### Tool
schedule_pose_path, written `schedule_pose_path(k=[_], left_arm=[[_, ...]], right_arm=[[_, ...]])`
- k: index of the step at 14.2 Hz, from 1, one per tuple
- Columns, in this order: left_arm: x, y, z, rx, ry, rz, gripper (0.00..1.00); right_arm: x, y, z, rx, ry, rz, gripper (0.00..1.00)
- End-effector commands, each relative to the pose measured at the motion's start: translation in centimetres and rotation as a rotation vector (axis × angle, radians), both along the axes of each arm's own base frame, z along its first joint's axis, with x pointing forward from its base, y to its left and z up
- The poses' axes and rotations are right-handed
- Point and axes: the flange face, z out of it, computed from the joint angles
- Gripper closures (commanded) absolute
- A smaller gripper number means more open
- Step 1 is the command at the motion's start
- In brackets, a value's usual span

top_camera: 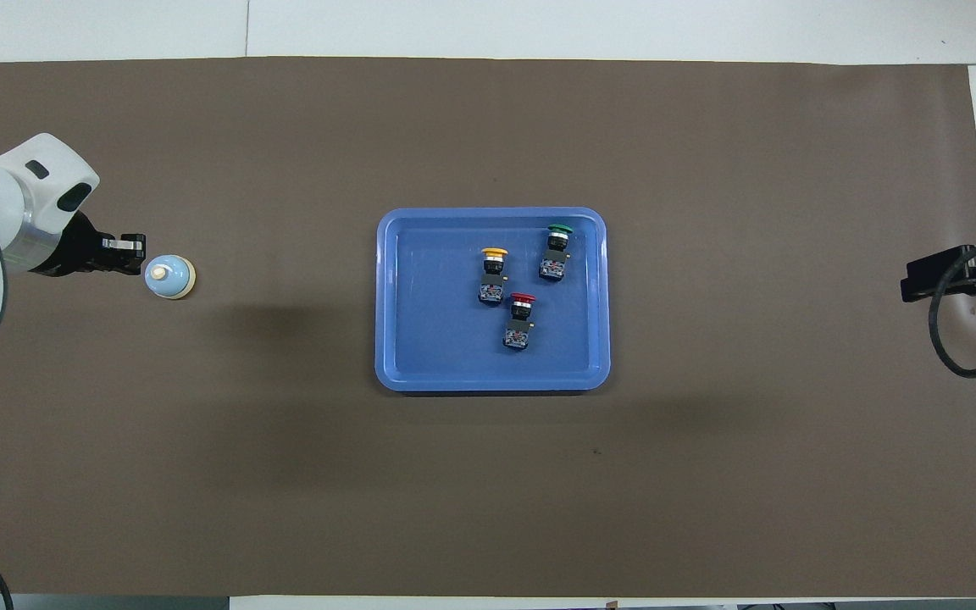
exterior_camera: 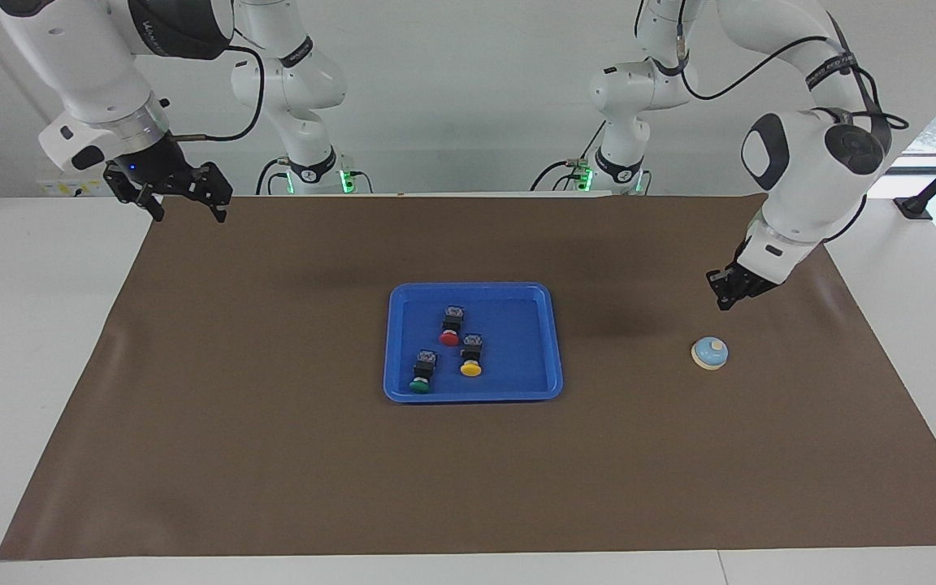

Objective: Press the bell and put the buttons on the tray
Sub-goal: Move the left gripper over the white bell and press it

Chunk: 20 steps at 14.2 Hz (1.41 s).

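A shallow bright-blue plastic tray (exterior_camera: 551,341) with rounded corners and a raised rim sits mid-table on a matte brown paper sheet (exterior_camera: 273,455). In it lie three push-buttons with blocky black bodies and round caps: the red button (exterior_camera: 450,327), the yellow button (exterior_camera: 470,357) and the green button (exterior_camera: 422,373), each on its side and apart from the others. The bell (exterior_camera: 710,353), a small smooth light-blue dome with a cream knob and cream base ring, stands on the paper toward the left arm's end of the table, well apart from the tray. The left gripper (exterior_camera: 722,304) hangs in the air over the paper close to the bell, fingertips pinched together, holding nothing and not touching the bell. The right gripper (exterior_camera: 189,213) waits over the middle of the paper's edge at its own end, fingers spread wide, empty
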Motion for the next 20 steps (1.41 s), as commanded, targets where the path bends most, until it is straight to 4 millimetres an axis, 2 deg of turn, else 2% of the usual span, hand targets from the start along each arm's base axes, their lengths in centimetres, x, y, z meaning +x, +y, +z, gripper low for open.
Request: schedule_pose_path(k=[1,5,6,10,15,17,18,19,20], left_arm=[[0.1,1.3,-2.8,-0.001,-0.028,0.015,1.00],[-0.1,1.6,-6.6,-0.004,-0.045,0.022,1.00],[-0.3,1.6,-7.0,-0.005,-0.051,0.022,1.00],[0.1,3.7,-8.6,-0.005,-0.049,0.055,1.00],[0.7,3.1,-12.3,-0.008,-0.044,0.043,1.00],[1.1,3.7,-11.5,-0.006,-0.044,0.047,1.00],[1.5,3.7,-10.1,-0.005,-0.038,0.045,1.00],[2.1,3.6,-8.0,-0.003,-0.019,0.041,1.00],[2.7,3.0,-4.8,-0.001,-0.001,0.031,1.00]], right_arm=[[-0.7,0.0,0.1,-0.008,0.005,0.024,0.00],[-0.7,-0.1,0.1,-0.008,0.005,0.023,0.00],[-0.7,0.0,0.2,-0.008,0.003,0.024,0.00],[-0.7,0.0,0.1,-0.008,0.005,0.024,0.00],[-0.7,0.0,0.1,-0.008,0.005,0.024,0.00],[-0.7,-0.1,0.1,-0.008,0.005,0.023,0.00],[-0.8,-0.1,0.2,-0.008,0.002,0.023,0.00],[-0.7,-0.1,0.2,-0.008,0.003,0.023,0.00],[-0.7,-0.1,0.2,-0.008,0.003,0.023,0.00]])
